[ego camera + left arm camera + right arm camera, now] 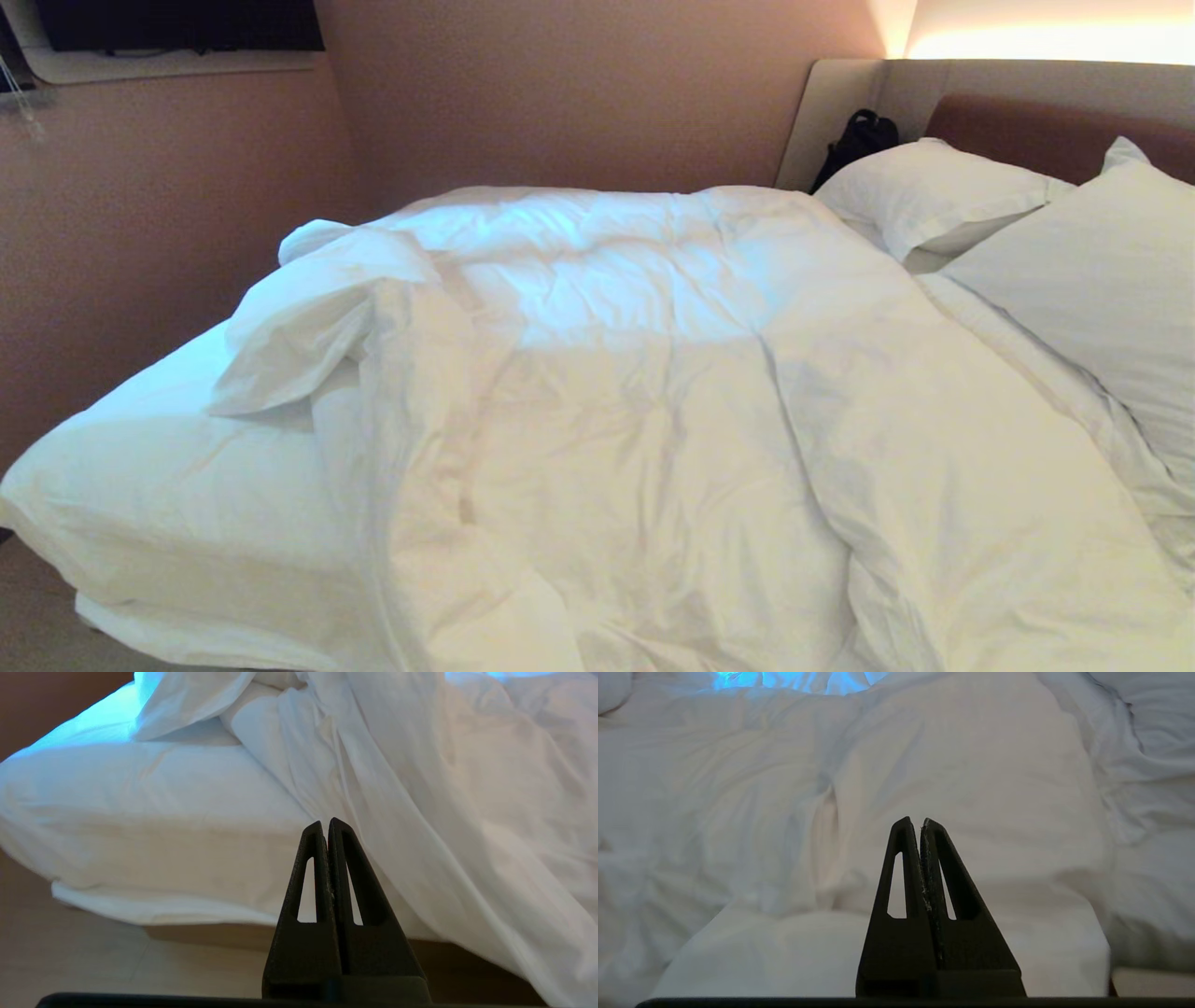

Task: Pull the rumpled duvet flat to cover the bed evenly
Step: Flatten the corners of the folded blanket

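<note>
Risk of dragging the fitted sheet (140, 476) along with the duvet (653, 420), should a pincer bite too deep at the folded-back corner. The duvet lies bunched across the middle of the bed (154, 931), its left corner flipped over, leaving that side of the mattress bare. Cover is white, puffy, heavily creased. Left pincer (325, 826) and right pincer (915, 823) are both clenched, holding nothing, short of the fabric.

My way is open over the bare sheet (140, 476) at the bed's (121, 635) left edge; the duvet (653, 420) heaps beside it; pillows (943, 191) crowd the headboard corner.
</note>
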